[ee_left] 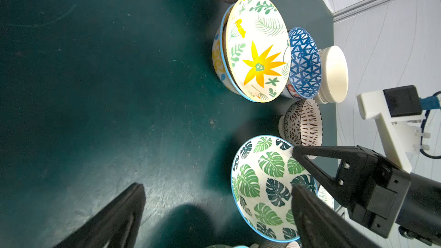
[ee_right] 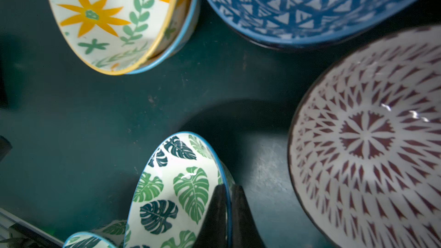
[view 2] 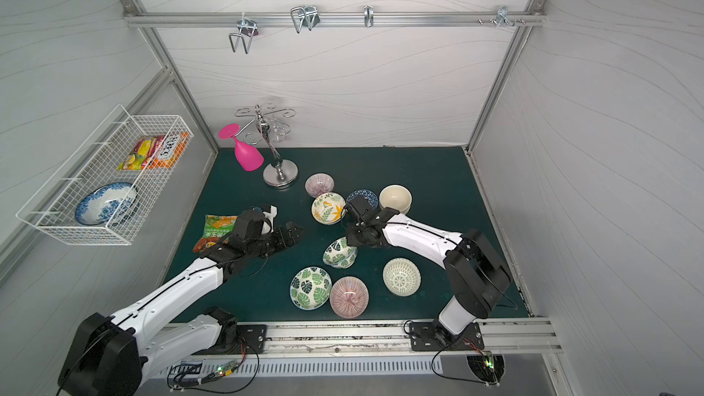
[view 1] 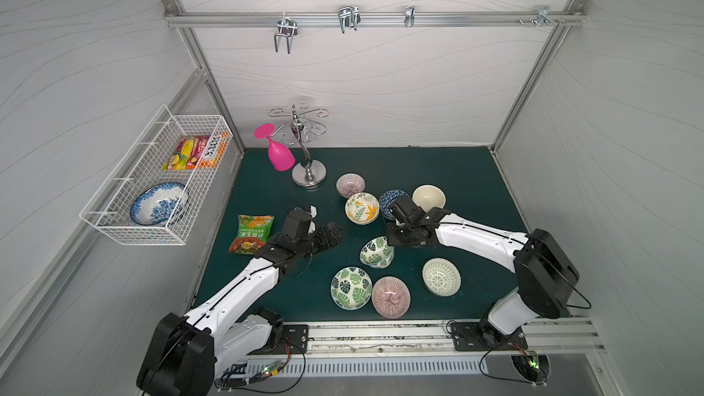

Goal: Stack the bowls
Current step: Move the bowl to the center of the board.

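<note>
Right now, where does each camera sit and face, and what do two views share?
Top view: overhead, looking down on the table; left arm, right arm show.
Top view: beside it, same table, same arms.
Left wrist: on left arm, facing the floral bowl; open left hand shows.
Right wrist: on right arm, looking down; right hand shut on tilted leaf bowl.
Shared: both wrist views show both bowls.

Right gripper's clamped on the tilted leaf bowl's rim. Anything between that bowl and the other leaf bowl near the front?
Nothing visible. The right gripper pinches the tilted leaf bowl; only bare mat separates it from the second leaf bowl. The pink striped bowl sits beside that target, off the path.
</note>
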Controlling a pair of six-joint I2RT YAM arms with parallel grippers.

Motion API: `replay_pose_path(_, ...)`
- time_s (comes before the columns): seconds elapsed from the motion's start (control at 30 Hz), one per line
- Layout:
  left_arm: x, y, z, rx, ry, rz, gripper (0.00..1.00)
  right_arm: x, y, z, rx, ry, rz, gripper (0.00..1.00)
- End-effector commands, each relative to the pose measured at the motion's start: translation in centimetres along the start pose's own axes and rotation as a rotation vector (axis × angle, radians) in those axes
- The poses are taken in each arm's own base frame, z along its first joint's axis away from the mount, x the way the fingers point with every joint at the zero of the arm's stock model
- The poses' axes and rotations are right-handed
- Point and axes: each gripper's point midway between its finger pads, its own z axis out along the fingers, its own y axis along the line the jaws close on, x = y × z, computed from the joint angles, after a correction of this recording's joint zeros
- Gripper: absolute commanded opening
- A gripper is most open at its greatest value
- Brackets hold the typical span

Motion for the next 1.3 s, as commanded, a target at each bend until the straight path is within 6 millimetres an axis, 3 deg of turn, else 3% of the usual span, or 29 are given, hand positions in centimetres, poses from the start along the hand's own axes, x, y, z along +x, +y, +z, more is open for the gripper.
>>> replay_pose_path(0.0, -1.3, -1.2, -0.5, 0.029, -0.043, 0.011, 1.0, -0.5, 1.7, 1.0, -0.067, -0.067, 0.002, 0.0)
replay_pose_path(0.4, -1.4, -1.2, -0.5, 0.029, -0.046, 0.012, 1.0, -2.8, 3.7, 0.8, -0.213, -0.238, 0.002, 0.0)
replay_pose_path(0.67, -1.3, -1.1, -0.5, 0.028, -0.048, 0.01, 1.0, -3.0, 3.6, 1.4, -0.211, -0.292, -0.003, 0.0)
replay_pose_path(0.73, -1.3, -1.1, -0.5, 0.028, -0.047, 0.009, 1.0, -2.8, 3.5, 1.6, -0.208, -0.281, -0.007, 0.07)
replay_pose_path(0.8, -1.4, -1.1, -0.5, 0.028, -0.048, 0.009, 1.0, -2.5, 3.2, 1.5, -0.202, -0.28, -0.004, 0.23)
replay_pose_path(0.87, -1.3, -1.1, -0.5, 0.027, -0.047, 0.009, 1.0, -2.6, 3.1, 1.1, -0.196, -0.281, -0.005, 0.31)
replay_pose_path(1.03, -1.4, -1.1, -0.6, 0.028, -0.051, 0.009, 1.0, -3.0, 2.8, -1.2, -0.16, -0.29, -0.013, 0.4)
replay_pose_path(1.17, -1.3, -1.1, -0.7, 0.029, -0.052, 0.01, 1.0, -3.2, 2.4, -3.9, -0.126, -0.294, -0.013, 0.42)
replay_pose_path(1.27, -1.3, -1.1, -0.8, 0.03, -0.055, 0.01, 1.0, -3.1, 0.9, -6.2, -0.077, -0.289, 0.02, 0.44)
